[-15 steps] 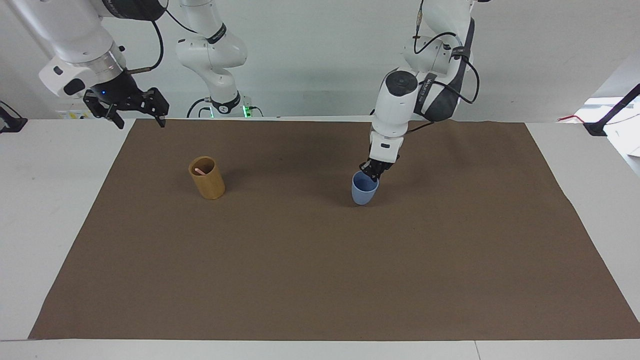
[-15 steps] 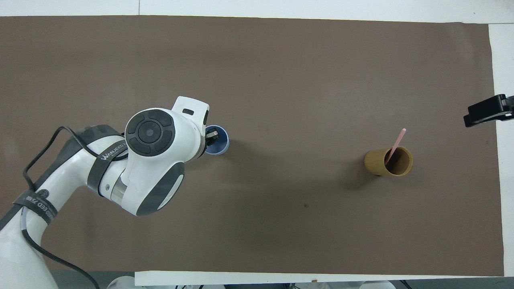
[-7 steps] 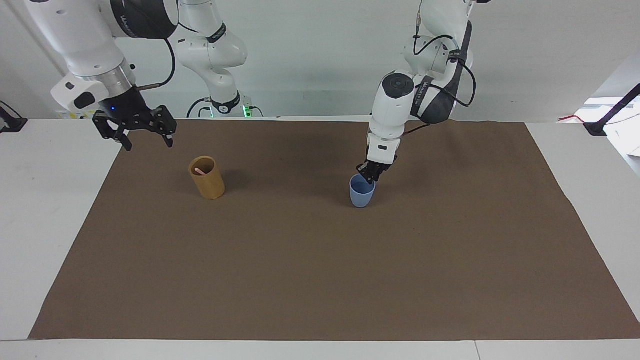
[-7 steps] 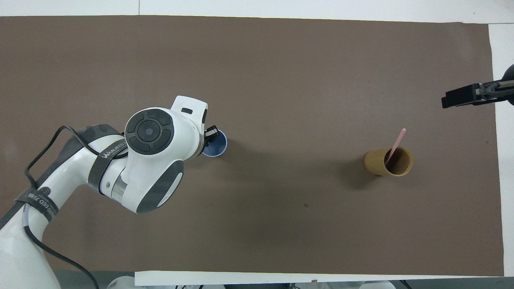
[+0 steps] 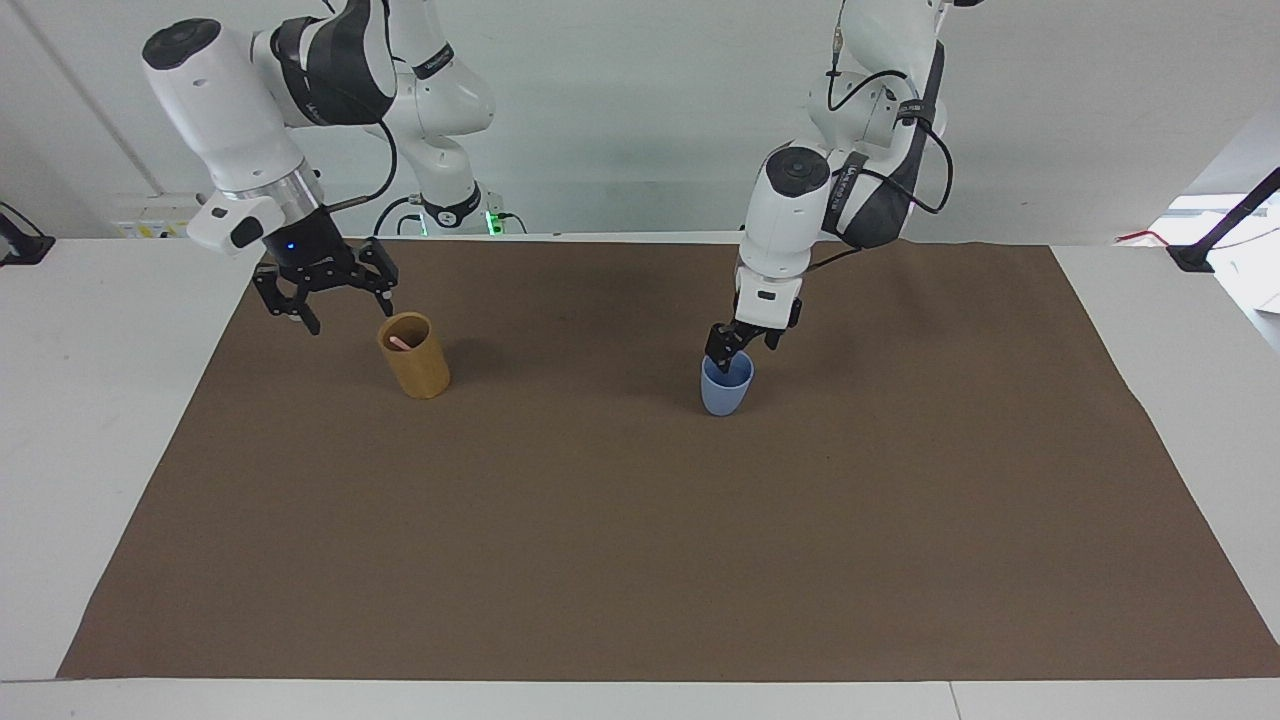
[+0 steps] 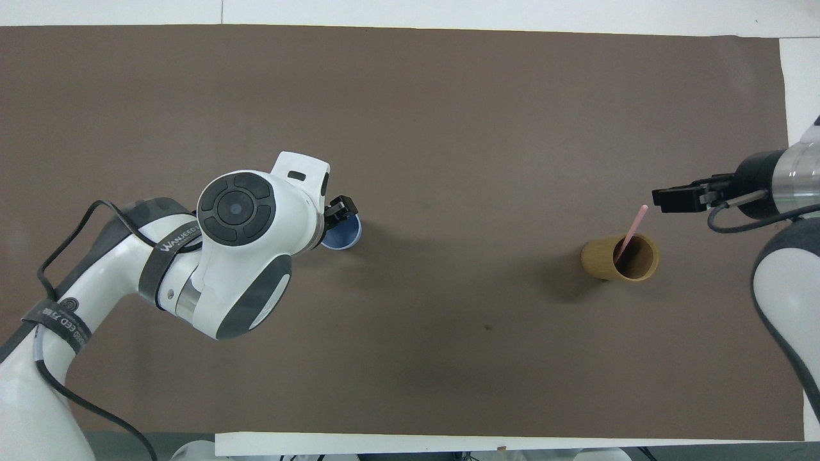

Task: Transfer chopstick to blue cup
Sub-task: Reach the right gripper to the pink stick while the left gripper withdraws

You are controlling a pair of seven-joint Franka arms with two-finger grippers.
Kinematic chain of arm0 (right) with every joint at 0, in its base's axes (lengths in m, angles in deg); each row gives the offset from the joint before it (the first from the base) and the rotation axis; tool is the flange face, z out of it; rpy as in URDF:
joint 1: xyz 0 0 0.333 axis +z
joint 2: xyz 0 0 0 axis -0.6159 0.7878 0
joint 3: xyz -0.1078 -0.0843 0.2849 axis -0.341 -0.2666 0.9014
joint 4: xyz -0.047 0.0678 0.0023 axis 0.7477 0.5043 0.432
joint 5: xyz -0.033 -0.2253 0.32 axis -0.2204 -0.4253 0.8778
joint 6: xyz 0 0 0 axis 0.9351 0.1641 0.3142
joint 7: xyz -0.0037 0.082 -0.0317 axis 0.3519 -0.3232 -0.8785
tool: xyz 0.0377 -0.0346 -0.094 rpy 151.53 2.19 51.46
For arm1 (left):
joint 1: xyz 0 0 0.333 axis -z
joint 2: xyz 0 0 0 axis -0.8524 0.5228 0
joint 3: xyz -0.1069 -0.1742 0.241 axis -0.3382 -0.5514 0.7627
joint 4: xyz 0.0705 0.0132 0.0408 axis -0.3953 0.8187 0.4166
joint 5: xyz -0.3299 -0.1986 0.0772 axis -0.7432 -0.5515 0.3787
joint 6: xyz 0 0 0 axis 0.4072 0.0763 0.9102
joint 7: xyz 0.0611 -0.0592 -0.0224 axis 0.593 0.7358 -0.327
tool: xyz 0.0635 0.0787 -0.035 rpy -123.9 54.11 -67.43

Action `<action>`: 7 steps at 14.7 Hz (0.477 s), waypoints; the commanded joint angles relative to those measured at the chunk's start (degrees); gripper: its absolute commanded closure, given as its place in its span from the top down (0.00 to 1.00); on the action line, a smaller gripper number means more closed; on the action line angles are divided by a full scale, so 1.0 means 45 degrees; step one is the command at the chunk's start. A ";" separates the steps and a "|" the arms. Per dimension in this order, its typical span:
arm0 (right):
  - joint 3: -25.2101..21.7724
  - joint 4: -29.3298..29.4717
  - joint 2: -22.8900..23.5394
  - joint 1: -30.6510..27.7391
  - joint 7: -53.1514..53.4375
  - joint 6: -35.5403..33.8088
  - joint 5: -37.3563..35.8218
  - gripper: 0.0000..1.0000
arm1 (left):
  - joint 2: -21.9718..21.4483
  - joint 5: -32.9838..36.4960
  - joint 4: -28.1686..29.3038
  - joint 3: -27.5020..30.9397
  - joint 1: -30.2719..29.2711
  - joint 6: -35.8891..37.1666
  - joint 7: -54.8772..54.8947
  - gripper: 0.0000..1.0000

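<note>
The blue cup (image 5: 726, 393) stands upright on the brown mat; in the overhead view the blue cup (image 6: 344, 235) is half covered by the left arm. My left gripper (image 5: 728, 350) is right at the cup's rim, and its tip shows over the rim from above (image 6: 339, 208). One pale pink chopstick (image 5: 399, 343) leans in the tan cup (image 5: 415, 362) toward the right arm's end; from above the chopstick (image 6: 633, 227) sticks out of the tan cup (image 6: 608, 261). My right gripper (image 5: 343, 308) is open and empty, in the air well above the tan cup's rim, off to its side; it also shows from above (image 6: 680, 199).
The brown mat (image 5: 640, 560) covers most of the white table. A black clamp (image 5: 1215, 235) sits at the table's edge at the left arm's end.
My right gripper has come down and across from the table's edge toward the tan cup. My left gripper has opened at the blue cup's rim.
</note>
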 commanded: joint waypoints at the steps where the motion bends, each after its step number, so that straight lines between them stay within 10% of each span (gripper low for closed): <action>1: 0.0013 -0.1966 -0.0965 0.0460 -0.0482 0.1666 0.0227 1.00 | -0.0705 -0.0039 -0.1133 0.0049 -0.1081 0.2264 0.0353 1.00; 7: -0.0006 -0.2926 -0.0303 0.0677 -0.0873 0.3898 0.0227 1.00 | -0.1253 0.0156 -0.2949 0.0069 -0.5567 0.6017 0.7802 1.00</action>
